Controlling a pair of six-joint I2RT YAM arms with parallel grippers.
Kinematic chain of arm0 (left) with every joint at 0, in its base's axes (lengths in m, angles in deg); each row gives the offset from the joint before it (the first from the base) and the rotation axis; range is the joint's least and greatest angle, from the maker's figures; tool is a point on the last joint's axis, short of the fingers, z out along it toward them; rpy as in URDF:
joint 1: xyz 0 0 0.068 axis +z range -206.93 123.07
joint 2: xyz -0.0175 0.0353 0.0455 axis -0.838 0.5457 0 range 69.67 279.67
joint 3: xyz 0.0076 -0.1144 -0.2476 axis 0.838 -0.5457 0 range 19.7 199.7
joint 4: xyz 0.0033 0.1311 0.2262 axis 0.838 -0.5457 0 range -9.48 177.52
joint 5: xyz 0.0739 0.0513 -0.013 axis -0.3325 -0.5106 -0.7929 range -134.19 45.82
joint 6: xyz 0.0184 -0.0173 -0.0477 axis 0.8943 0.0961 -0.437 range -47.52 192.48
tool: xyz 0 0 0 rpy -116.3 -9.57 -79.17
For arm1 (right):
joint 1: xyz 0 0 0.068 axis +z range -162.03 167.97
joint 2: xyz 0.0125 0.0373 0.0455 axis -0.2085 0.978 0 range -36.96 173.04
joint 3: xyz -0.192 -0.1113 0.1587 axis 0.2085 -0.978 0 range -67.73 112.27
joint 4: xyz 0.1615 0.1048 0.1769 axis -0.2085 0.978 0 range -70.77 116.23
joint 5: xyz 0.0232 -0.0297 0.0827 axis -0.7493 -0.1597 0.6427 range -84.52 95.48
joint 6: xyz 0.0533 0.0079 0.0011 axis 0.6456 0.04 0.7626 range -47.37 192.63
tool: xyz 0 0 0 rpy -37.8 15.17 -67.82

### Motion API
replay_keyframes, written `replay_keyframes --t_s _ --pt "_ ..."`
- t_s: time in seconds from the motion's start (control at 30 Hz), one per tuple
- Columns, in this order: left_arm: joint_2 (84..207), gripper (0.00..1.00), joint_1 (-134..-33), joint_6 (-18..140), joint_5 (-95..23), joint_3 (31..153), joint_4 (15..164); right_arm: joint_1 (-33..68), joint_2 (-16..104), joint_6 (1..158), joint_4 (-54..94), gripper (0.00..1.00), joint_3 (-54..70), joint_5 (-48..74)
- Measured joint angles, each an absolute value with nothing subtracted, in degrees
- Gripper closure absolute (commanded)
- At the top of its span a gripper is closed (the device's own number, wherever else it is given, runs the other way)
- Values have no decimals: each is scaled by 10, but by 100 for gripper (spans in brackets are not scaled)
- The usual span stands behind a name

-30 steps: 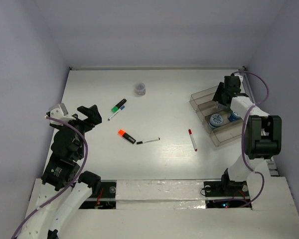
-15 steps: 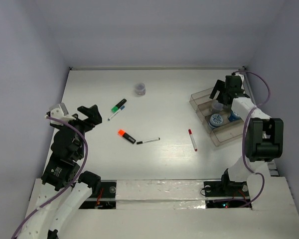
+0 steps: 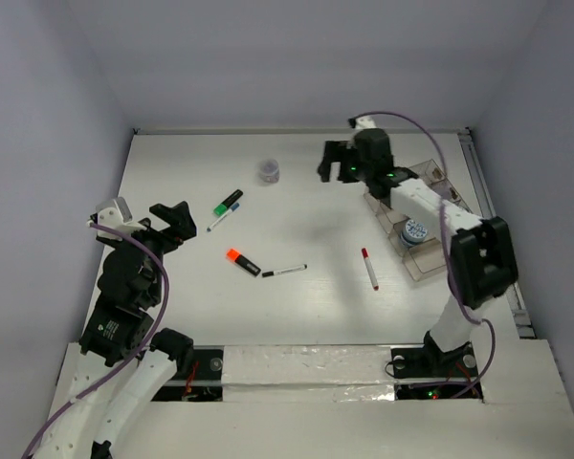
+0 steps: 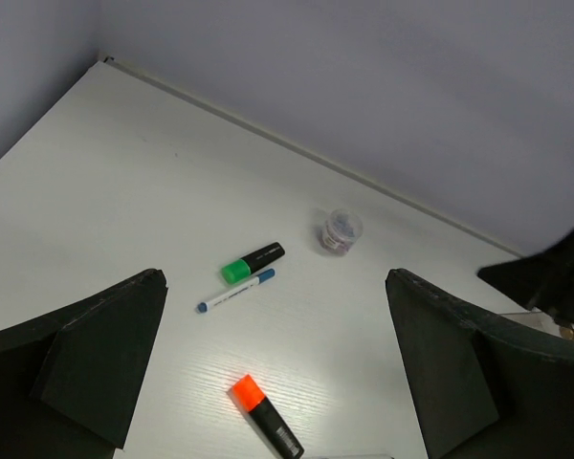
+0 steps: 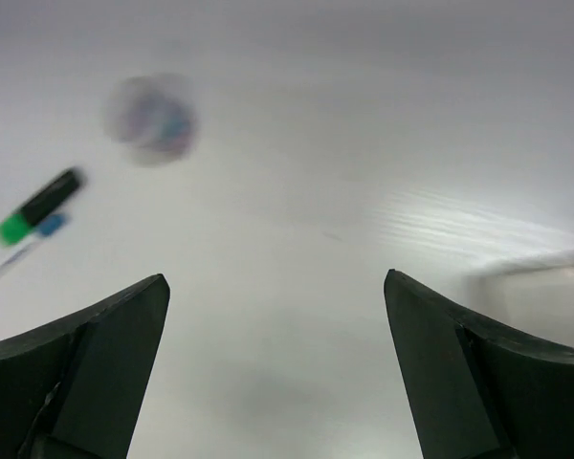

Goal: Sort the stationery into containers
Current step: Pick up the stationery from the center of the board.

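The right gripper's (image 3: 336,164) jaws are standing wide apart, gripping nothing, and hovering near the far edge, near the greyish pot (image 3: 269,170). The left gripper (image 3: 172,221) is likewise gaping empty by the left edge. The green-capped marker (image 3: 228,203), orange-capped marker (image 3: 242,261) and red-capped pen (image 3: 370,269) are lying mid-bench. A blue-and-white pot (image 3: 416,230) is sitting in the clear tray (image 3: 424,269) at the right edge.

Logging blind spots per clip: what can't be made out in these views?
- Tray, top view: the right arm crosses it, hiding any contents beyond one blue-and-white pot.
- Greyish pot, right wrist view: blurred, contents unreadable.
- Print on the green-capped marker, any view: too small.
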State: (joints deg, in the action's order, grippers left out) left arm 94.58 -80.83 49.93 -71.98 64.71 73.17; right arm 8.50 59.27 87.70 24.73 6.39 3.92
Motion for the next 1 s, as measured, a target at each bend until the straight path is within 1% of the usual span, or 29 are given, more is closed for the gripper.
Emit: replay_keyframes --t_s 0.1,0.2,0.33,0.47,0.6,0.87,1.0 --pt "946 1 -808 500 -717 647 732 148 686 876 235 0 152 66" --pt "947 1 -808 501 -714 647 734 178 772 875 232 0 229 78" --pt "951 1 -808 502 -710 647 740 206 891 854 279 0 363 75" --pt "951 1 -808 504 -707 647 742 230 999 829 343 0 514 46" --pt "952 1 -808 506 -702 647 745 245 1075 813 394 0 624 21" --pt "959 1 -808 510 -691 646 745 253 1168 801 426 1 740 -22" --pt "959 1 -808 510 -686 644 746 253 1187 802 418 2 761 -42"
